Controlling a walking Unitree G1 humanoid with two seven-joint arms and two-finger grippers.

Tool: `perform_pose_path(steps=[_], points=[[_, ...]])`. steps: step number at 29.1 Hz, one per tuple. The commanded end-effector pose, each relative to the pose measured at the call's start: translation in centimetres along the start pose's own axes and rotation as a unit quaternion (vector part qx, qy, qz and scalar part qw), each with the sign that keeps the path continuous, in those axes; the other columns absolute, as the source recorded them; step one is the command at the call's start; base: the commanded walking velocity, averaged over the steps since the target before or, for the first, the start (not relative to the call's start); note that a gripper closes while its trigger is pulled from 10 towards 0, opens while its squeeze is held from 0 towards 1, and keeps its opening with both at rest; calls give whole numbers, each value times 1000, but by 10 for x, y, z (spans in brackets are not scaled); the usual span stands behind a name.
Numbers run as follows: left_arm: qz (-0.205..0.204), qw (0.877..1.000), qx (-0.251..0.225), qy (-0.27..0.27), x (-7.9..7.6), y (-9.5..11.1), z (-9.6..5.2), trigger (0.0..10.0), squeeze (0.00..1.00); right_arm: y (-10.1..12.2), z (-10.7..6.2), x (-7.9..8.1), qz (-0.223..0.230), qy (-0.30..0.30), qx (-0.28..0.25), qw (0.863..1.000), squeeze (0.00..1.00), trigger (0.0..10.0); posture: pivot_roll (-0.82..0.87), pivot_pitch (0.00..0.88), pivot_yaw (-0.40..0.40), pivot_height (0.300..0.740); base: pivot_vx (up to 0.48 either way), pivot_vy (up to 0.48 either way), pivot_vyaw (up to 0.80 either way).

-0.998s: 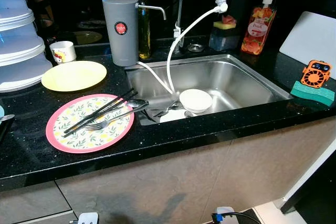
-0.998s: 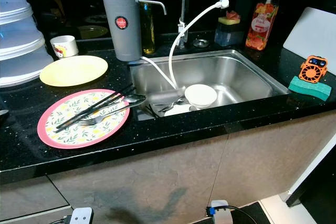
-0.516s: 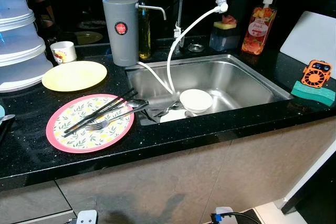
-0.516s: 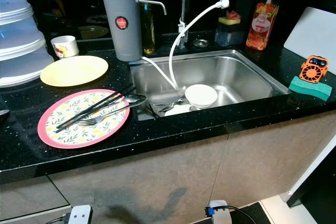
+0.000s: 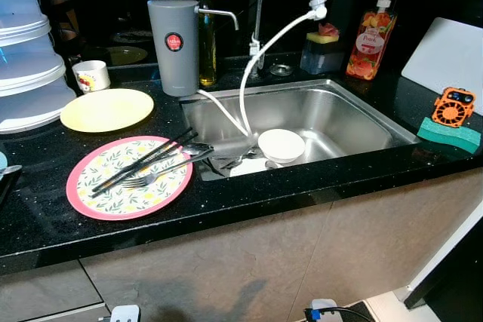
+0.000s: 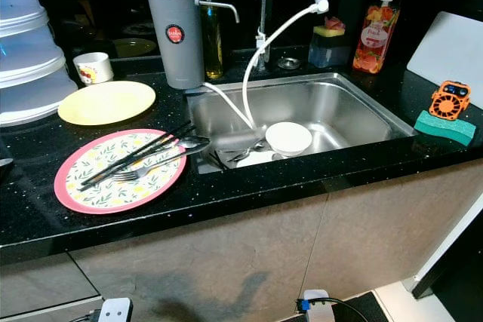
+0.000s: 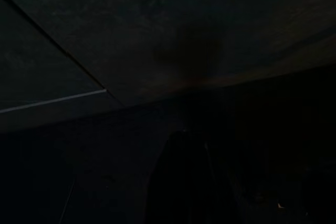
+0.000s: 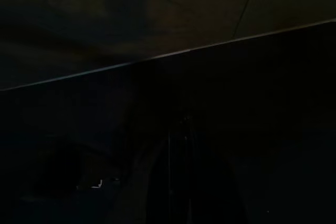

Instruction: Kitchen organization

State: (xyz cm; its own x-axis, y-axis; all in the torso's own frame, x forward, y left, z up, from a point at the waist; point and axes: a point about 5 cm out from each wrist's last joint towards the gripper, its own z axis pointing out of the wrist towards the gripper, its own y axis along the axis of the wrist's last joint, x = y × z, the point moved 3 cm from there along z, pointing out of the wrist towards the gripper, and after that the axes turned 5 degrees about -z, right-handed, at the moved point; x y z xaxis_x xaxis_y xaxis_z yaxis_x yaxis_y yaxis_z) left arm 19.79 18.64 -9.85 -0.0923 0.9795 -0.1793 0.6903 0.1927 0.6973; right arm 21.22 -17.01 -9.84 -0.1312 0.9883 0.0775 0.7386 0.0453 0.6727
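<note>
Two plates sit on the black counter (image 5: 317, 186) left of the sink (image 5: 339, 122): a pink floral plate (image 5: 128, 177) carrying chopsticks (image 5: 143, 160) and a fork (image 5: 162, 175), and a yellow plate (image 5: 106, 108) behind it. A white bowl (image 5: 281, 144) rests in the sink. Both wrist views are very dark; whether either end effector is released or clenched cannot be told.

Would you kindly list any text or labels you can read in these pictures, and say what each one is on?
Grey water filter canister: round red badge with white lettering, too small to read.
Orange soap pump bottle: white label with a script word, too blurred to read.
Small white cup: coloured print, no legible words.
Nothing else carries readable text.
</note>
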Motion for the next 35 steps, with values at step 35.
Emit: perform_pose_path(steps=[35], points=[[25, 999, 30, 36, 1, -8, 2, 10000, 0, -8, 0, -5, -48, -22, 41, 998, 0, 10000, 7, 0, -21, 740, 0, 0, 0]])
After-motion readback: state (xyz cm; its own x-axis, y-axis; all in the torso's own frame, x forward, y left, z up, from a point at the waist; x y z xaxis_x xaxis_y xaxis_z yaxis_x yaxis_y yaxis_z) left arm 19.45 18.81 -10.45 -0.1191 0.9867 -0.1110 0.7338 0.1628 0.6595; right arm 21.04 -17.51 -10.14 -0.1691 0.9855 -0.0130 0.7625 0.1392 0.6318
